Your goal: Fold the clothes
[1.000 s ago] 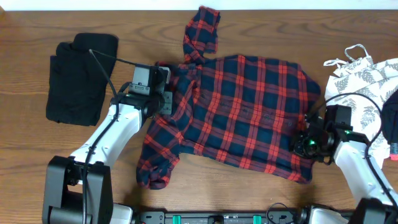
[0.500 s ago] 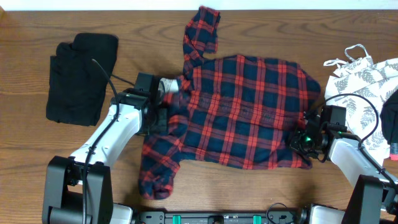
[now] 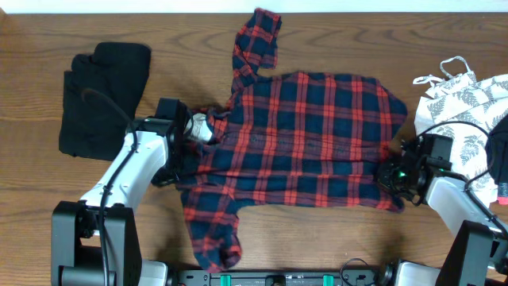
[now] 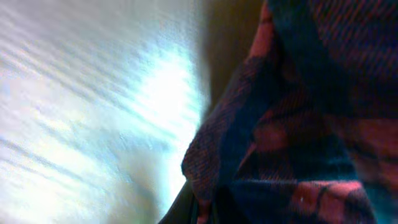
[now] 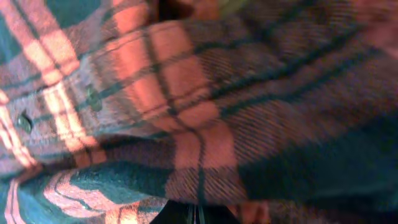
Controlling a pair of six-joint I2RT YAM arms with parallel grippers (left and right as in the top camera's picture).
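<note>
Wood-grain table (image 3: 333, 246), plaid shirt (image 3: 309, 135) spread flat, left gripper (image 3: 190, 143) clenched on its left edge, right gripper (image 3: 391, 171) clenched on its right edge, black garment (image 3: 103, 95) left, leaf-print garment (image 3: 460, 99) right

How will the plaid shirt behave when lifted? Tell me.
Likely floppy: the plaid shirt lies rumpled, one sleeve trailing limp. Probably light, being thin cloth that creases easily. Unlikely to roll or tip; it should drape and sag.
</note>
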